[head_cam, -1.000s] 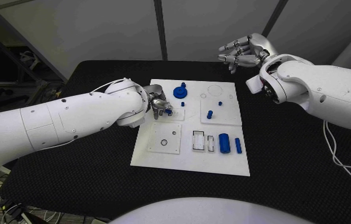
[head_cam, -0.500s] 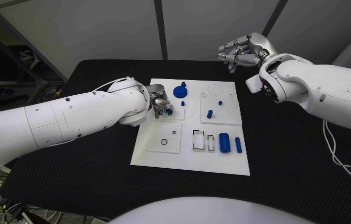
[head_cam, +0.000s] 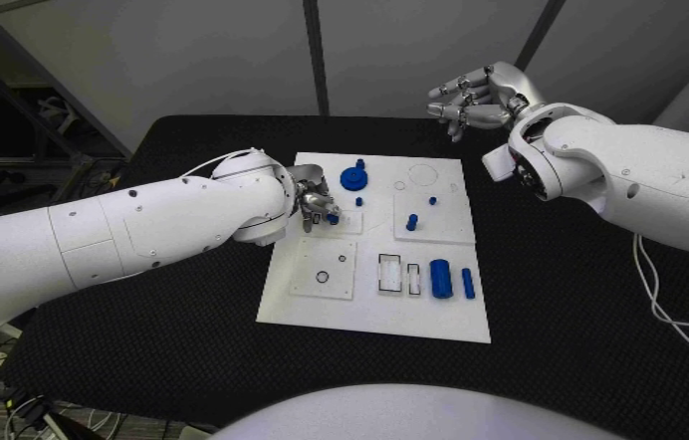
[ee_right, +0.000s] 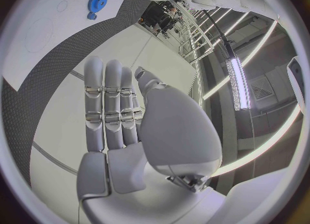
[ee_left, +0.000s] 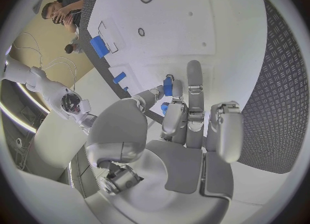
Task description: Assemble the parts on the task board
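Little has changed over the last second: the left arm has crept slightly further over the white board (head_cam: 376, 316), and the right hand (head_cam: 474, 100) has stayed where it was, raised above the far right corner of the black table (head_cam: 172, 340).

The left hand (head_cam: 314, 204) hangs low over the board's left side, just above a small raised oblong plate. Its fingers (ee_left: 175, 115) pinch a small blue peg (ee_left: 168, 85) between thumb and fingertips, as the left wrist view shows plainly; in the head view the blue piece peeks out at the fingertips, close over the plate. A second bit of blue sits lower between the same fingers, but whether it is a separate piece cannot be told.

The right hand holds nothing; its fingers are straight and loosely side by side, palm free, well apart from the board.

On the board, a blue gear (head_cam: 353, 178) lies near the far edge, just beside the left hand. A short blue peg (head_cam: 412, 224) stands on the right-hand square plate, with a tiny blue pin (head_cam: 432, 202) beyond it. Toward the near edge, a thick blue cylinder (head_cam: 441, 280) and a thin blue rod (head_cam: 468, 284) lie side by side, next to two rectangular slots. A square plate with a round hole (head_cam: 322, 279) sits on the near left part.

The table top is black with a fine woven texture. Behind it stand pale grey wall panels divided by dark upright strips.
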You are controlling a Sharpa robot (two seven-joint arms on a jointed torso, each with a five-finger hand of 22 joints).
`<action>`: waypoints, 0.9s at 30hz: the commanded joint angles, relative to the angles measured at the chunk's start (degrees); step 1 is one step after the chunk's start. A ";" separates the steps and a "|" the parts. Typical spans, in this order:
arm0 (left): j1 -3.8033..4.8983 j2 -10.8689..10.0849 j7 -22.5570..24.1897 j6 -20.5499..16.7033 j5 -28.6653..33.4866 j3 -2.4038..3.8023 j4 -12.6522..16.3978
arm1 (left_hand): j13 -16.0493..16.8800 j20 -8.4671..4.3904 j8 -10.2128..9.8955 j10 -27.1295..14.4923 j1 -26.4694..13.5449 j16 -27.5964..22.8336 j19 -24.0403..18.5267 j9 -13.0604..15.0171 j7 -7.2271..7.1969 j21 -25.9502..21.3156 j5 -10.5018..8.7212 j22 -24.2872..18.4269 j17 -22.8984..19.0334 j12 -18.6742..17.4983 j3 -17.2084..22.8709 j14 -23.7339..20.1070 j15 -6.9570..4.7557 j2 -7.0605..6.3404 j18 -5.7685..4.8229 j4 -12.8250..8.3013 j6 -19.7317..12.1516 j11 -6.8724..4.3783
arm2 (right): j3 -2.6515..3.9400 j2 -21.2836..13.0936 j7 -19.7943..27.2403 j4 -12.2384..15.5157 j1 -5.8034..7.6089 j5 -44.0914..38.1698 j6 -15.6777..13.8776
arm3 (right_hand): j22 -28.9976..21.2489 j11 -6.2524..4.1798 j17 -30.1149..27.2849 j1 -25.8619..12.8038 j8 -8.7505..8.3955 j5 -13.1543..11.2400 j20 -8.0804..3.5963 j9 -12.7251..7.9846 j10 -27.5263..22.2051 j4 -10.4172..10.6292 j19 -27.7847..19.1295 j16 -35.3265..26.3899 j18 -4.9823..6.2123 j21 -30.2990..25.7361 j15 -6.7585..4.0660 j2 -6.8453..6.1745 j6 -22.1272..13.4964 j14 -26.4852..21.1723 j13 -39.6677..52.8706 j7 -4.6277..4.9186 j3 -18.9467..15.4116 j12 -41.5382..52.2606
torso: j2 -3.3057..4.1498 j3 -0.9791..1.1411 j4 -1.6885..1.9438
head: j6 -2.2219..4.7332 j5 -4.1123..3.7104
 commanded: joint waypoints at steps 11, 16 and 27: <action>-0.17 -0.45 -0.52 2.92 -1.48 -0.20 0.01 | 0.19 -0.45 0.44 1.17 0.57 -0.31 3.23 0.06 -0.39 0.28 0.08 8.08 0.11 0.24 4.54 0.39 -0.24 0.53 -1.93 -5.56 -0.04 -1.29 | 0.02 0.09 0.30 -0.09 0.10 -0.11 0.64 | 0.08 0.15 0.21 -0.67 -0.25 0.16 0.01 -0.04 -0.42 0.37 -0.69 0.34 -0.15 0.38 -0.01 0.01 -0.54 -0.39 0.25 0.00 -0.15 0.39 | 0.01 -0.04 0.01 | -0.14 -0.01; -0.17 -0.60 -0.51 2.73 -1.52 -0.20 0.24 | -0.02 -0.47 0.47 1.04 0.71 -0.32 3.26 0.09 -0.42 0.32 0.13 8.16 0.13 0.07 4.46 0.39 -0.26 0.69 -1.95 -5.52 0.01 -1.33 | 0.02 0.10 0.26 -0.13 0.10 -0.11 0.68 | 0.08 0.15 0.21 -0.67 -0.25 0.16 0.01 -0.04 -0.42 0.37 -0.69 0.34 -0.15 0.38 -0.01 0.01 -0.54 -0.39 0.25 0.00 -0.15 0.39 | 0.05 -0.05 -0.01 | -0.10 0.00; -0.17 -0.34 -0.48 2.85 -1.09 -0.20 0.24 | -0.62 -0.54 0.80 0.85 -0.05 -0.41 3.44 0.26 -0.78 0.55 0.12 8.57 0.27 -0.38 2.82 0.43 -0.37 0.39 -2.03 -4.65 0.59 -1.55 | 0.01 0.16 0.22 -0.17 0.09 -0.11 0.71 | 0.08 0.15 0.21 -0.67 -0.25 0.16 0.01 -0.04 -0.42 0.37 -0.69 0.34 -0.15 0.38 -0.01 0.01 -0.54 -0.39 0.25 0.00 -0.15 0.39 | 0.05 0.00 -0.06 | -0.16 0.02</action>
